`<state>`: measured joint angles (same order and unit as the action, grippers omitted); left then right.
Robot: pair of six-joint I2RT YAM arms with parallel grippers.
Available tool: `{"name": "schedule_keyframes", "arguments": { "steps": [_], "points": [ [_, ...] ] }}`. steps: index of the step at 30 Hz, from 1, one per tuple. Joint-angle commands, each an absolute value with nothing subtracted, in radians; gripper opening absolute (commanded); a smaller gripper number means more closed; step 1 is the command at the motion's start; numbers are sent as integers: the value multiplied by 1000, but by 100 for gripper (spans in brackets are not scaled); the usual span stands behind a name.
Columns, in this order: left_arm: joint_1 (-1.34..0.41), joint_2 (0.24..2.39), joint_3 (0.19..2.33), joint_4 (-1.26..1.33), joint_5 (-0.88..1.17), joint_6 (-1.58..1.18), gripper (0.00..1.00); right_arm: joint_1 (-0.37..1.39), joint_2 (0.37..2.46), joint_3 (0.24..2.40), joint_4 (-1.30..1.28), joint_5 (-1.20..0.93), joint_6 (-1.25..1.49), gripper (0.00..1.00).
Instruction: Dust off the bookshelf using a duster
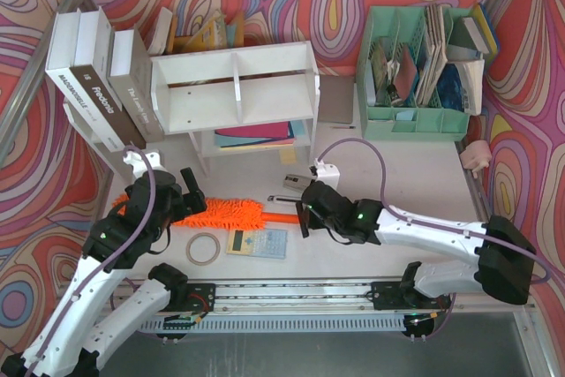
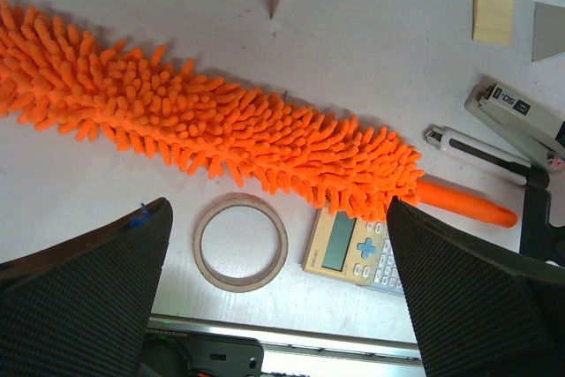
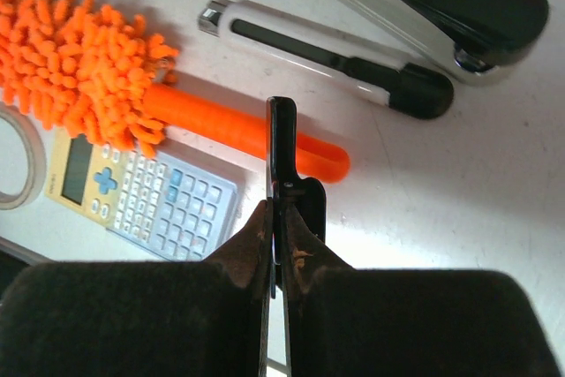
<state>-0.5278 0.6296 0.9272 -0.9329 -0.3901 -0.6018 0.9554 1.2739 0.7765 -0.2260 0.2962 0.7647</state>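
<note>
The duster (image 1: 227, 213) is laid flat on the table (image 1: 424, 184) before the bookshelf (image 1: 265, 68). The left fingers (image 2: 88, 297) are held wide open above its fluff; the right fingers (image 3: 159, 315) are pressed shut at its handle end.

Duster (image 1: 225, 214): long, bright orange; fluffy microfibre head, smooth orange handle. Lay flat, unheld. Head stretched crosswise just beyond wide-open left claw (image 2: 278, 214); handle end passed directly before closed right claw (image 3: 282, 209), contact unclear.
Bookshelf (image 1: 234, 86): small, white, two tiers, divider fins on top, coloured folders inside. Stood upright, well beyond both claws.
</note>
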Motion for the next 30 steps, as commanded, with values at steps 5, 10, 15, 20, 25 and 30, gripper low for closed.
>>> {"name": "schedule_keyframes", "arguments": {
  "steps": [5, 10, 15, 20, 25, 30],
  "points": [
    [-527, 628, 917, -937, -403, -606, 98, 961, 1210, 720, -323, 369, 886, 14],
    [-527, 627, 916, -936, -403, -607, 98, 960, 1191, 690, -348, 380, 928, 15],
    [-527, 626, 915, -937, -405, -607, 99, 959, 1191, 668, -353, 388, 957, 15],
    [-527, 621, 915, -939, -407, -609, 98, 959, 1208, 644, -340, 378, 986, 15],
    [-527, 620, 915, -939, -408, -610, 98, 959, 1225, 634, -338, 370, 1005, 15],
    [-527, 620, 914, -939, -407, -610, 99, 958, 1234, 632, -336, 374, 1011, 15]
  ]
}}
